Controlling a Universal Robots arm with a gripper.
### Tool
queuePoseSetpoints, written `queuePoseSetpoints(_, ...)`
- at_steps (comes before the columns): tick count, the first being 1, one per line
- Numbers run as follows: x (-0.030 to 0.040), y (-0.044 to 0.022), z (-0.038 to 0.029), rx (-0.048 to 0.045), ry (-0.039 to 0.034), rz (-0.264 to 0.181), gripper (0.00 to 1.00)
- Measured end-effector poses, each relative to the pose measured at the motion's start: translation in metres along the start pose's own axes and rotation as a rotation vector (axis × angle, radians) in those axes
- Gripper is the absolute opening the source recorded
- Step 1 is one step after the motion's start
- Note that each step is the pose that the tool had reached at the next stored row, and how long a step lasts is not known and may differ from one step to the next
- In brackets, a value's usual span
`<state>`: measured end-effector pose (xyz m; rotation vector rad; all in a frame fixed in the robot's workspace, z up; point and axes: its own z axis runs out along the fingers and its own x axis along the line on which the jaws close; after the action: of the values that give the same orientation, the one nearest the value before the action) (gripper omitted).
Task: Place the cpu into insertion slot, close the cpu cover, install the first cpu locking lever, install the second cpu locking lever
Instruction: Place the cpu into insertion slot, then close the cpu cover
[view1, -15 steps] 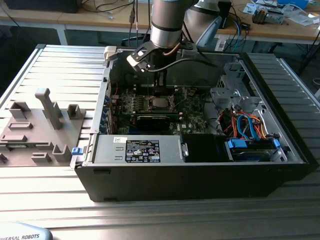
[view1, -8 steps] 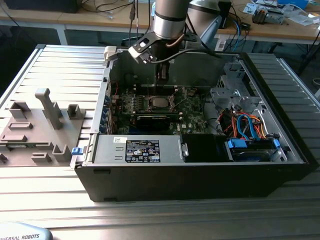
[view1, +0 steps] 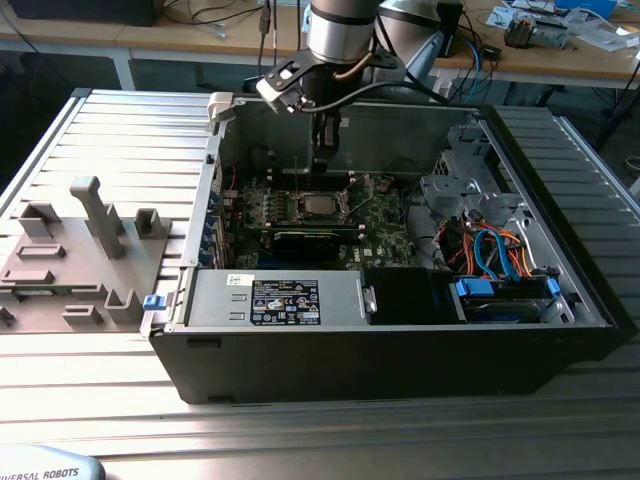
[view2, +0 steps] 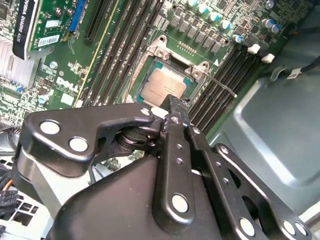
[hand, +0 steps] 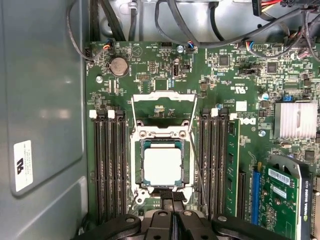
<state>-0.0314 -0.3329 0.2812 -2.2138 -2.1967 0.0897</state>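
Now the chip (hand: 161, 167) lies in its socket (hand: 137, 172), cover (hand: 162, 94) raised for access; the gripper (view1: 323, 170) hangs at the chip's twelve o'clock in the exterior view, seemingly pinched empty.

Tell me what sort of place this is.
Probably a robotics lab workbench: an open black desktop computer case lies on a ribbed grey metal table, with cluttered wooden desks behind it.

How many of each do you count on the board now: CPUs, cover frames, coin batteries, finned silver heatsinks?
cpu: 1
cpu cover: 1
coin battery: 1
finned silver heatsink: 1
Total: 4
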Motion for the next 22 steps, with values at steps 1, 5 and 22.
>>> queuePoseSetpoints(1,0.0,-0.0001,-0.0011,0.0,0.0014,0.0,0.11)
queuePoseSetpoints(5,-0.0001,-0.0001,-0.0019,0.0,0.0035,0.0,0.11)
queuePoseSetpoints(22,0.0,0.0053,-0.0022,0.0,-0.0016,0.0,0.11)
